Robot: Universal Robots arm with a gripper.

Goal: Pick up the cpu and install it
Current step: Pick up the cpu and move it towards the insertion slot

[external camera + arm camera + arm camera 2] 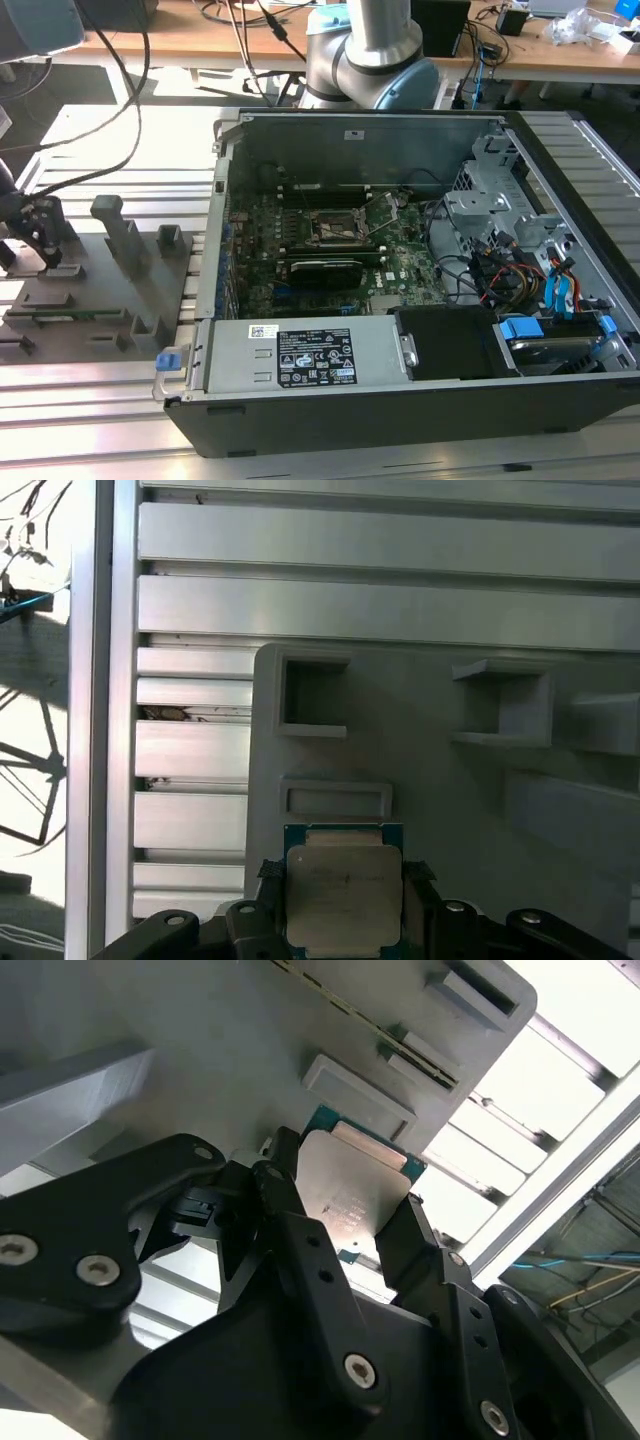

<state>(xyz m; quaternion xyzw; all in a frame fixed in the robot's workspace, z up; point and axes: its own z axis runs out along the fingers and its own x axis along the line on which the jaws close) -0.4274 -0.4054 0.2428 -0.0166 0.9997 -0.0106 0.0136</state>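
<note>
The cpu [352, 1185] is a small flat square chip with a silvery-pink metal top and a teal rim. It sits between the two black fingers of my gripper [345, 1192], which press on its opposite edges. The first wrist view shows the cpu [345, 895] in the gripper [345, 872], just over the grey holder plate [450, 780]. In the exterior view my gripper [42, 240] is at the far left, over the holder plate [100, 300]. The black cpu socket [335, 228] lies open on the motherboard inside the computer case [400, 410].
The open case fills the exterior view's right, with a long black card [325, 270], cables and drive cages [500, 210] inside. The holder plate carries raised grey blocks [120, 235]. The arm's base [370, 50] stands behind the case, on a slotted aluminium table [90, 420].
</note>
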